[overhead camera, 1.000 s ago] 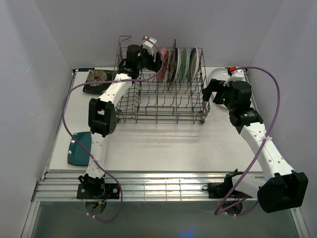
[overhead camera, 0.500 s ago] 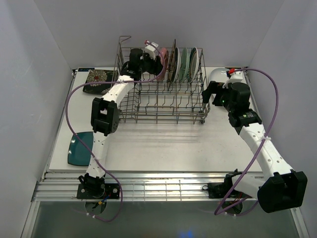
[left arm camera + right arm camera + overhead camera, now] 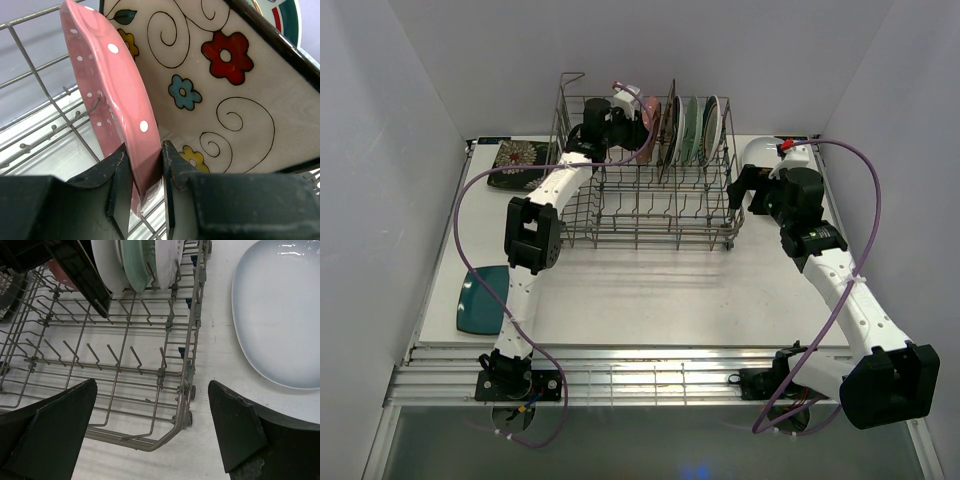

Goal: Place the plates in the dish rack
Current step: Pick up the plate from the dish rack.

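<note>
Plates are partly loaded. At the upper middle of the top view, a row is seen standing on edge in the dish rack (image 3: 650,215): the pink dotted plate (image 3: 115,85), the cream floral square (image 3: 220,100) and the round plates (image 3: 695,128). The pink dotted plate is clamped at its rim by the left gripper (image 3: 142,146). The right gripper (image 3: 152,385) is held wide apart and empty. Three plates are left to be loaded from the table (image 3: 650,290): the large white oval (image 3: 280,315) at upper right, the black floral square (image 3: 510,160) at upper left and the dark teal plate (image 3: 478,298) at lower left.
</note>
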Robot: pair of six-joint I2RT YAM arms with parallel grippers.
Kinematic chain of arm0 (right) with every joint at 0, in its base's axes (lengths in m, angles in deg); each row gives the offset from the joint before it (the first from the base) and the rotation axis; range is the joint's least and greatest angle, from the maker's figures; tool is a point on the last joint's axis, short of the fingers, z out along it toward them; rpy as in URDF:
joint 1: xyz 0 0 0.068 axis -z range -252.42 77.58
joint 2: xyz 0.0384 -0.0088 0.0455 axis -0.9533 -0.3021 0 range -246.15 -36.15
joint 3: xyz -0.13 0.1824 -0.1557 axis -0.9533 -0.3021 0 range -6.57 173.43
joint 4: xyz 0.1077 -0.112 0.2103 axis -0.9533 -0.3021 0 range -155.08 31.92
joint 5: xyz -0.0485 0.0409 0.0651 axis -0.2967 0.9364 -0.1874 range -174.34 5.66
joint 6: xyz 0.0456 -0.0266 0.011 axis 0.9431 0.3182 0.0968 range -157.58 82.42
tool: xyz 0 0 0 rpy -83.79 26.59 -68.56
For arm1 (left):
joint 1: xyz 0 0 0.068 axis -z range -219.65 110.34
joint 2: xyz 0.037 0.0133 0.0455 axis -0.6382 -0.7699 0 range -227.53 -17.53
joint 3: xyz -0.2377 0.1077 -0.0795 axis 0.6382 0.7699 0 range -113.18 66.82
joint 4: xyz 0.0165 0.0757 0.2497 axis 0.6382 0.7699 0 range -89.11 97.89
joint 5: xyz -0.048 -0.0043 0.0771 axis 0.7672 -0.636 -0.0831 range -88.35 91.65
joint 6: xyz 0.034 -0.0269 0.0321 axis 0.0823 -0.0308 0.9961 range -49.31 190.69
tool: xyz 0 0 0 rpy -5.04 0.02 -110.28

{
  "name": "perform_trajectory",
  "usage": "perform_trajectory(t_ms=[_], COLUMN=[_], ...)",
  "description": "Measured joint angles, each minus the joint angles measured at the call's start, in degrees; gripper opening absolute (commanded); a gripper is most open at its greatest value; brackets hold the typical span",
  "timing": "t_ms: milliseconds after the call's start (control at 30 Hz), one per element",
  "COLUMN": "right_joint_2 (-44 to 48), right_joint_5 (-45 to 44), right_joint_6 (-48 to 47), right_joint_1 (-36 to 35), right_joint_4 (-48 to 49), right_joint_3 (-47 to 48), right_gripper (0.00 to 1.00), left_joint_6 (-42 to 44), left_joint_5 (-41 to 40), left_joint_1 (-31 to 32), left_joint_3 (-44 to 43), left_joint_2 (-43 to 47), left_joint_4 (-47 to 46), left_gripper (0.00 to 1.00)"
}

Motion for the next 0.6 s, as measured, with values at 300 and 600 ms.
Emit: perform_trajectory(t_ms=[300,600], right_joint_2=[-0.5,-0.5], right_joint_5=[0.0,0.0], right_joint_6=[0.0,0.0], right_joint_1=[0.0,0.0], right_joint_4=[0.0,0.0], right_joint_3=[0.0,0.0], right_gripper=[0.97,0.97], left_joint_6=[-2.1,-5.7], left_joint_5=[-0.5,-1.1], left_joint_1=[0.0,0.1], left_joint_3=[0.1,0.1], left_joint_2=[0.0,0.0], left_joint_4=[-0.6,-2.5], left_gripper=[0.00,0.00])
